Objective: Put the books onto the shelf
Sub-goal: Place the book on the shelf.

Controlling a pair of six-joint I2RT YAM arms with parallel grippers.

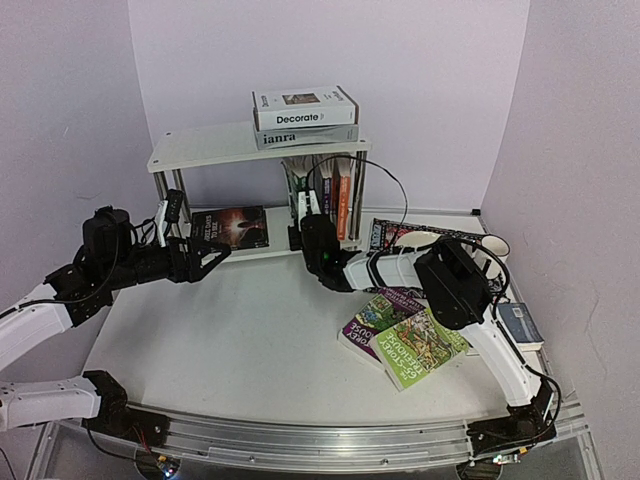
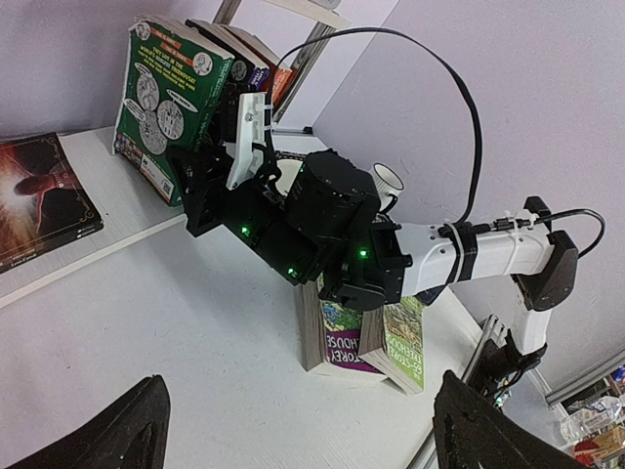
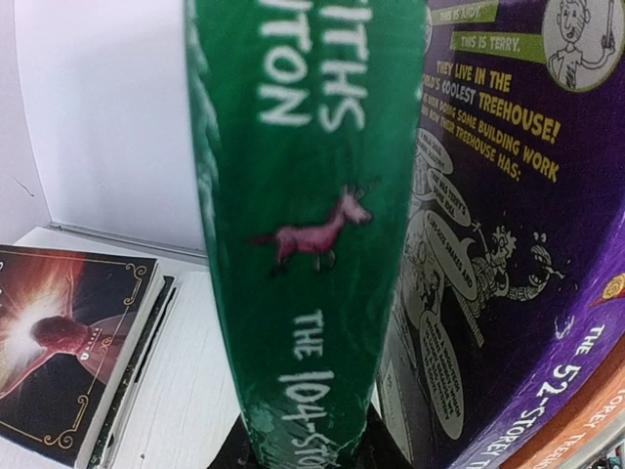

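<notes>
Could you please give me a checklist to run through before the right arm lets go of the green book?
1. Right fingers shut on green book: ok.
2. Green book upright beside purple book in the shelf: ok.
3. Green book's lower edge resting on the shelf: cannot tell.
4. Left fingers open, holding nothing: ok.
5. All books shelved: not ok, paperbacks lie on the table.

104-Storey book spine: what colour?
Book spine is green, with white lettering and a pink animal; right wrist view shows it best.

Green book (image 3: 303, 215) stands upright, spine facing, slightly apart from purple book (image 3: 508, 244); dark book (image 3: 68, 342) lies flat nearby.
</notes>
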